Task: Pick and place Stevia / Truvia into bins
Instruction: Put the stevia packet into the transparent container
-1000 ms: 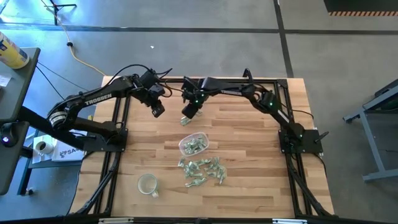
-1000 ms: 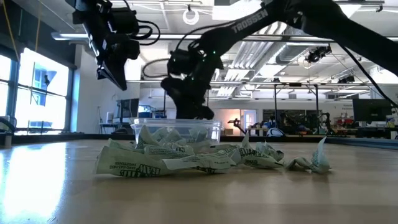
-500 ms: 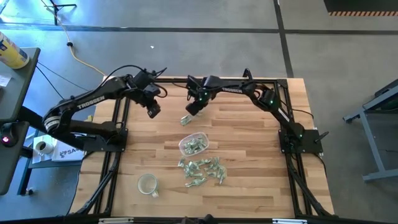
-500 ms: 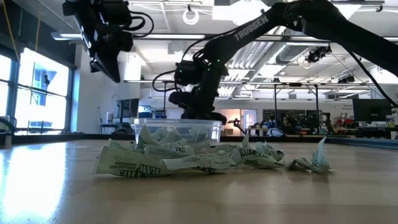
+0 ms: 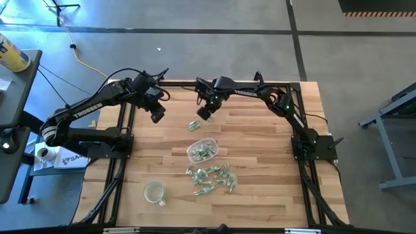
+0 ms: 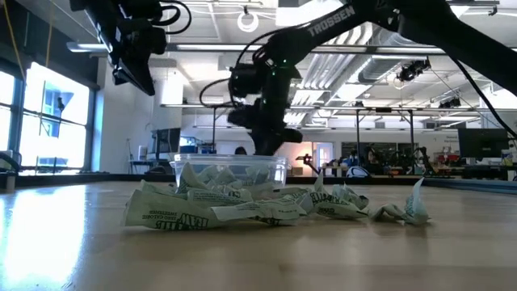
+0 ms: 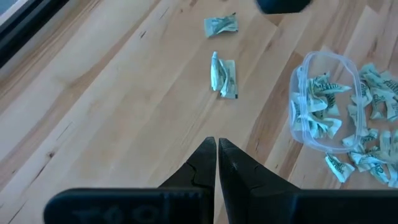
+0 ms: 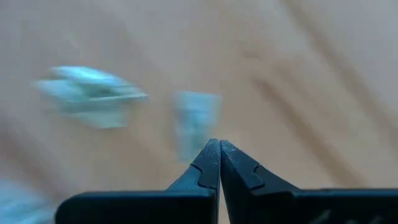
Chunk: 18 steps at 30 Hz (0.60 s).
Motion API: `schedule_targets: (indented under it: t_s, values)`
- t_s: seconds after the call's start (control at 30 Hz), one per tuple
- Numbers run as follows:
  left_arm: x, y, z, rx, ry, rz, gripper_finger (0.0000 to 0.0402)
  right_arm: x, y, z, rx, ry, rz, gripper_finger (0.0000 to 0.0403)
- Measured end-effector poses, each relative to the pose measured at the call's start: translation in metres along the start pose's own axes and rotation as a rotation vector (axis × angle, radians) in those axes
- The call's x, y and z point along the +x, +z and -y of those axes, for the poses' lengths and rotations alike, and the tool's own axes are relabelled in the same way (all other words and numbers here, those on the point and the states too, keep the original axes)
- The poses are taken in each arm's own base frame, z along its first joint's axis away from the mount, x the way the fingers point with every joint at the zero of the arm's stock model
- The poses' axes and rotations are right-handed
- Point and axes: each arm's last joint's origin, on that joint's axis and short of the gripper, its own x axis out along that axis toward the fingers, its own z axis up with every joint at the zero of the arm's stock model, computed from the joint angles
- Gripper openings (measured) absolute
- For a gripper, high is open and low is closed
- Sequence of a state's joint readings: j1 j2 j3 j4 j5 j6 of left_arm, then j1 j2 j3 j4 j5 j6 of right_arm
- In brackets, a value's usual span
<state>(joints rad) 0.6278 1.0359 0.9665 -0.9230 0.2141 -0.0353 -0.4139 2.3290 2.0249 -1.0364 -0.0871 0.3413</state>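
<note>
Tub sits mid-counter, already part-filled with sachets; it stands just beyond the main heap, probably so each carry is short. Main heap of sachets lies loose on the wood just on the near side of the tub, touching or almost touching its wall in the low view. Two stray sachets lie on the far side of the tub, apart from it and from the heap; seen from above they read as two pale patches, one partly hidden by the right gripper.

Left gripper: raised over the far-left counter, fingers nearly pressed together with only a thin slit between them, nothing pinched. Its wrist camera looks down on the strays and the tub, so it appears parked clear of the work zone.

Right gripper: raised over the far-centre counter, just beyond the strays, fingers pressed together, nothing between the tips. Its wrist view is blurred but shows two pale sachets ahead on the wood.

Judgement: neither arm carries anything. The right one is best placed for the strays and would need to spread its fingers before descending. Thin flat paper on wood leaves little edge to catch.

Cup stands near-left, unused.
</note>
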Motion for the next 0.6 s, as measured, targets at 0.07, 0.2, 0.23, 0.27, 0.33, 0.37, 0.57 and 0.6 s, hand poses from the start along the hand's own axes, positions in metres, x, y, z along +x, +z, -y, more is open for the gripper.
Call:
schedule_targets:
  t_s: [0.07,0.2,0.23,0.27,0.33,0.37,0.57,0.6]
  values:
    - [0.000,0.000,0.000,0.002,0.001,0.001,0.0056,-0.004,0.003,0.000,0.028,0.097,0.001,0.0001]
    - [0.000,0.000,0.000,0.005,0.007,0.005,0.0056,0.005,0.004,0.002,0.078,0.129,-0.035,0.0001]
    - [0.000,0.000,0.000,0.005,0.007,0.005,0.0056,0.010,0.003,0.002,0.086,0.139,-0.049,0.0001]
    - [0.000,0.000,0.000,0.005,0.007,0.004,0.0056,0.013,0.003,0.001,0.094,0.150,-0.057,0.0001]
    - [0.000,0.000,0.000,0.005,0.007,0.003,0.0056,0.018,0.002,-0.003,0.100,0.155,-0.064,0.0002]
    - [0.000,0.000,0.000,0.005,0.007,0.003,0.0056,0.019,0.002,-0.004,0.104,0.156,-0.065,0.0001]
    - [0.000,0.000,0.000,0.011,0.014,0.001,0.0056,0.027,0.000,-0.008,0.121,0.142,-0.072,0.0001]
    - [0.000,0.000,-0.001,0.012,0.020,0.001,0.0056,0.027,0.000,-0.008,0.122,0.138,-0.070,0.0001]
